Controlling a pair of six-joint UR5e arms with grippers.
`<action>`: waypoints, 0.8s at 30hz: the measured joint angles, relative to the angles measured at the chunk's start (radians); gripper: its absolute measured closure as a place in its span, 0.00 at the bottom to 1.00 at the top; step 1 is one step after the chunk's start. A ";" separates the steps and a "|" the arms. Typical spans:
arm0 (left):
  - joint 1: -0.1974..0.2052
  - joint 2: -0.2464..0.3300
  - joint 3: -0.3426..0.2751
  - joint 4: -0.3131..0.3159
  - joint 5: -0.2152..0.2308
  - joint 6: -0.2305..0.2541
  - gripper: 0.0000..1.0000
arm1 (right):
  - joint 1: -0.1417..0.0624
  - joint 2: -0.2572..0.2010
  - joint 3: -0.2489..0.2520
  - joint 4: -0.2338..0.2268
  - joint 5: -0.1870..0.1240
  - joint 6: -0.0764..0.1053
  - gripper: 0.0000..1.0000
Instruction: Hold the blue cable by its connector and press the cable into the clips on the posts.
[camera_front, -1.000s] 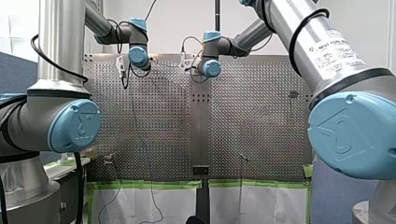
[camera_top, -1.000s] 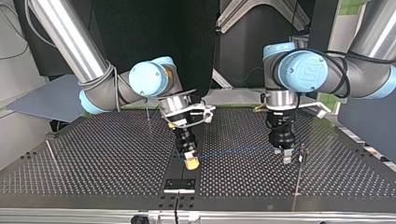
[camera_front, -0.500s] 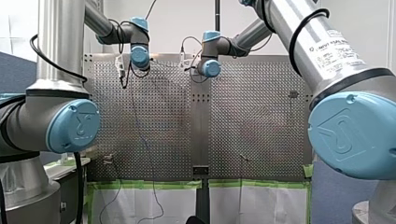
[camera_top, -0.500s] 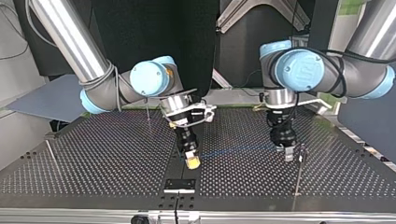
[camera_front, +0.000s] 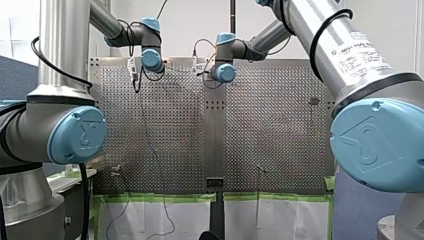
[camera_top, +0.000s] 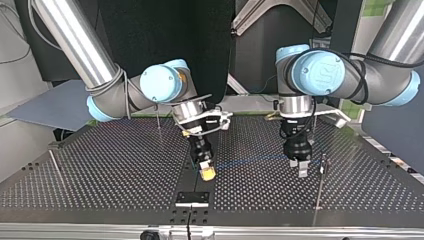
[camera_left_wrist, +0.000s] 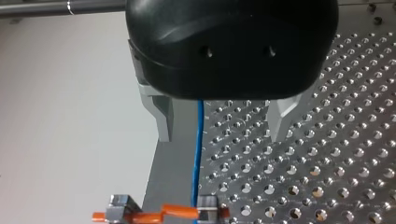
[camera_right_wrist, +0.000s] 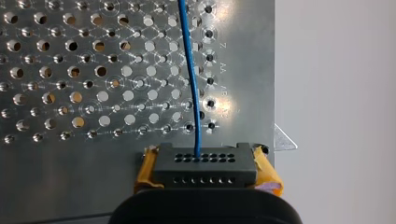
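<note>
The thin blue cable (camera_top: 250, 161) runs low over the perforated table (camera_top: 110, 170) between my two grippers. In the right wrist view my right gripper (camera_right_wrist: 205, 173) is shut on the black connector (camera_right_wrist: 205, 161) with its yellow pads (camera_right_wrist: 145, 170), and the blue cable (camera_right_wrist: 190, 70) leads straight away from it. In the top view my right gripper (camera_top: 206, 173) tilts down near the table's middle. My left gripper (camera_top: 300, 169) stands open; its metal fingers (camera_left_wrist: 161, 119) straddle the cable (camera_left_wrist: 198, 154) without touching it. Ahead of it a clip with an orange part (camera_left_wrist: 163, 213) has the cable running to it.
A thin post (camera_top: 320, 185) stands right beside my left gripper in the top view. Other posts (camera_top: 158, 117) (camera_top: 55, 167) stand toward that view's left. A black plate (camera_top: 192, 198) lies at the near edge below my right gripper. Green tape (camera_front: 160, 198) lines the table edge.
My left gripper has shifted a little toward my right gripper along the cable, away from the nearby post, and its wrist has turned slightly. My right gripper has barely moved.
</note>
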 joint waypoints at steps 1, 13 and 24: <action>-0.001 0.000 0.000 0.002 -0.002 0.001 0.00 | 0.000 0.000 0.000 0.000 0.000 0.000 1.00; -0.005 0.000 -0.006 0.023 0.034 -0.035 1.00 | 0.000 0.000 0.000 0.001 0.000 0.000 1.00; -0.023 0.004 -0.024 0.082 0.035 0.007 1.00 | 0.000 0.000 0.000 0.002 0.000 0.000 1.00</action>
